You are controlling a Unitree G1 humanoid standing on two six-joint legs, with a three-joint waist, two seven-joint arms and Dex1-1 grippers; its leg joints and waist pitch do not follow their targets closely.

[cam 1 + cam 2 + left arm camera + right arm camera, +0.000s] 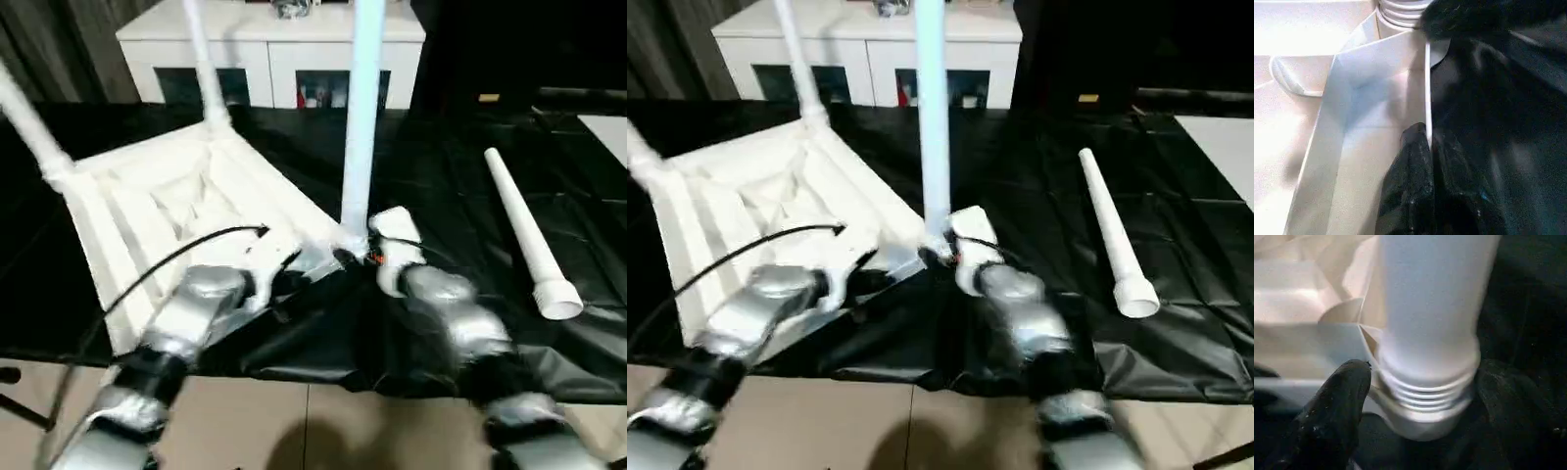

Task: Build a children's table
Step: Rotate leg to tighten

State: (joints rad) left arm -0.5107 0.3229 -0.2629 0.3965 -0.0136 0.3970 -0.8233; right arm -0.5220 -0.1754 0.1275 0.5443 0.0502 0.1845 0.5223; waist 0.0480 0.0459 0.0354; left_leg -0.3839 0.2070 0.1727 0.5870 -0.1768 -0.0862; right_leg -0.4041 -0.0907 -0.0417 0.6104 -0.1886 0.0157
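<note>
From the head camera, the children's table top is lying upside down on the black-covered work table, ribbed underside facing up. Three legs are standing in its corner sockets: one at the near corner, one at the far corner, one at the left edge. A fourth leg is lying loose on the black cover, well apart to the right. A white cabinet is standing behind. The left gripper is sitting at the top's near rim, and the right gripper is sitting at the base of the near leg.

In the left wrist view, the left gripper's black fingers are pinching the thin white rim wall of the top, clenched on it, with the threaded base of the near leg just beyond.

In the right wrist view, the right gripper's fingers are standing on either side of the leg's threaded base; they seem to be spread clear of it, though the far finger is dim.
</note>
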